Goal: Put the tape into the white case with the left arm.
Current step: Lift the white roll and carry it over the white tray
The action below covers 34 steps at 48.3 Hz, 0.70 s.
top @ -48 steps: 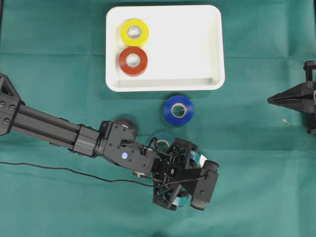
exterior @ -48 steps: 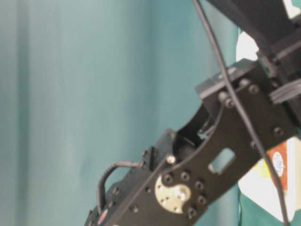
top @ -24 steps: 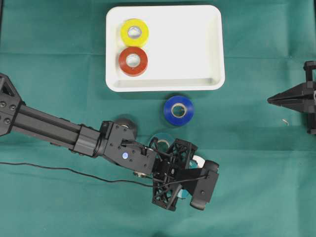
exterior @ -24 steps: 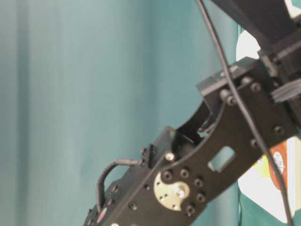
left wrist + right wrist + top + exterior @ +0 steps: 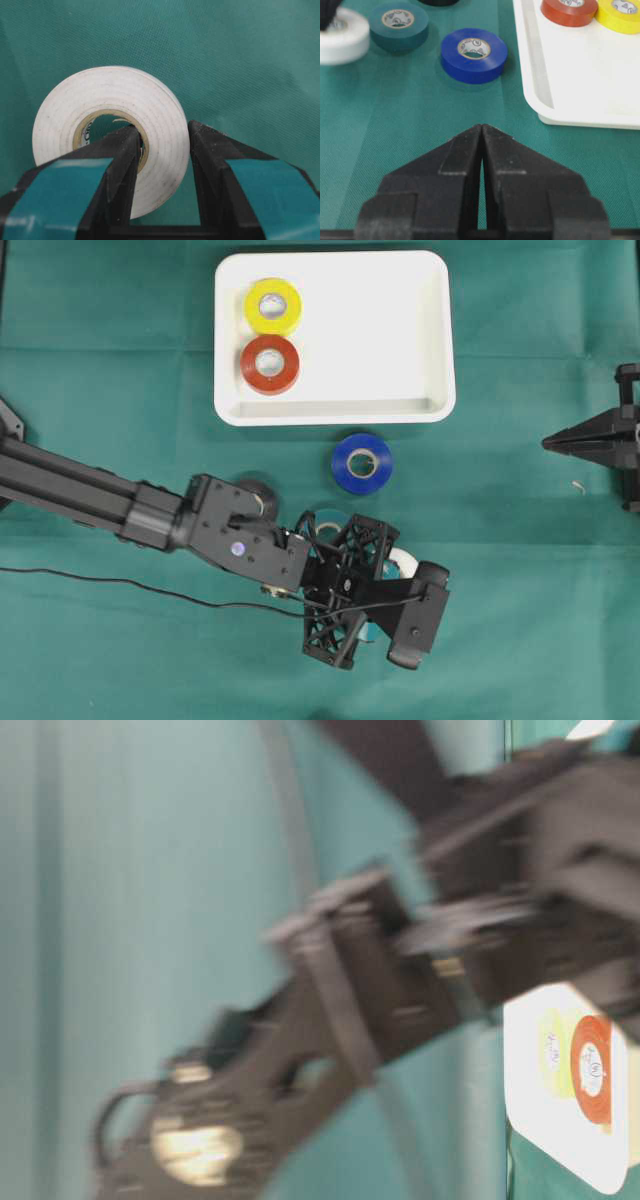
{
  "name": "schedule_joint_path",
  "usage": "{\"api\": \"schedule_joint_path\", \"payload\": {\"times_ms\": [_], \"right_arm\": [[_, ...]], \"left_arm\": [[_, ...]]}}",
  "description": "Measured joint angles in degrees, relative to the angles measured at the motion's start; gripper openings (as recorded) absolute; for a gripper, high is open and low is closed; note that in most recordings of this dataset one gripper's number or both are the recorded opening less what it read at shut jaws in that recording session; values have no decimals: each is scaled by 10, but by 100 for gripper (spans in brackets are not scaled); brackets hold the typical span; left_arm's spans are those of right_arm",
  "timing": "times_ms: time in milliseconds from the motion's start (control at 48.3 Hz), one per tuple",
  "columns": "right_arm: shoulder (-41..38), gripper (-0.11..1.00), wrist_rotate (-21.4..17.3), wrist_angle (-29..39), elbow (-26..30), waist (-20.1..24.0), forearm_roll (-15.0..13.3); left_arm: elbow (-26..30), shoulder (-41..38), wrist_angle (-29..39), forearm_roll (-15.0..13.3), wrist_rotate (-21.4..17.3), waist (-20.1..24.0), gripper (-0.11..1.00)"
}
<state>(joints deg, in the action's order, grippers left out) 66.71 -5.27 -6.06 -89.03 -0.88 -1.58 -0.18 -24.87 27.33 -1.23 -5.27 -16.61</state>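
Left gripper (image 5: 160, 165) has clamped down, and that's the big change: a second ago its fingers (image 5: 117, 170) stood wide around the white tape (image 5: 107, 135), and now one sits inside the core and the other outside, pinching the roll's wall between them. From above, the roll shows only as a sliver (image 5: 403, 562) past the lattice frame, low on the green cloth (image 5: 520, 640), well short of the white case (image 5: 400, 360). The left arm (image 5: 90, 495) has shifted too: its long black link now runs lower and flatter across the left side than it did a moment back, while the gripper end has hardly moved in the overhead view. The table-level view backs that up, since the arm is one big blur (image 5: 400, 980) there, where it was sharp before. Everything else has stayed put. Yellow tape (image 5: 273, 306) and red tape (image 5: 269, 364) lie flat in the case's left end, one just below the other. Blue tape (image 5: 362, 462) lies on the cloth just below the case's near rim. Teal tape (image 5: 398, 25) lies beside it, between the blue and the white, and a black roll (image 5: 257, 494) peeks out from under the wrist. Over at the right edge, the right gripper (image 5: 482, 130) sits with its tips pressed together on nothing, parked exactly where it was.
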Motion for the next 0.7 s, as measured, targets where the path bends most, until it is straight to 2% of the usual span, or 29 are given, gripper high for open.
{"api": "schedule_joint_path", "payload": {"times_ms": [145,393,704], "right_arm": [[0,-9,0,0,0,0,0],[0,-9,0,0,0,0,0],[0,-9,0,0,0,1,0]], "left_arm": [[13,22,45,0,-10,1,29],[18,38,87,0,-78,5,29],[-34,71,98,1,-90,84,29]]}}
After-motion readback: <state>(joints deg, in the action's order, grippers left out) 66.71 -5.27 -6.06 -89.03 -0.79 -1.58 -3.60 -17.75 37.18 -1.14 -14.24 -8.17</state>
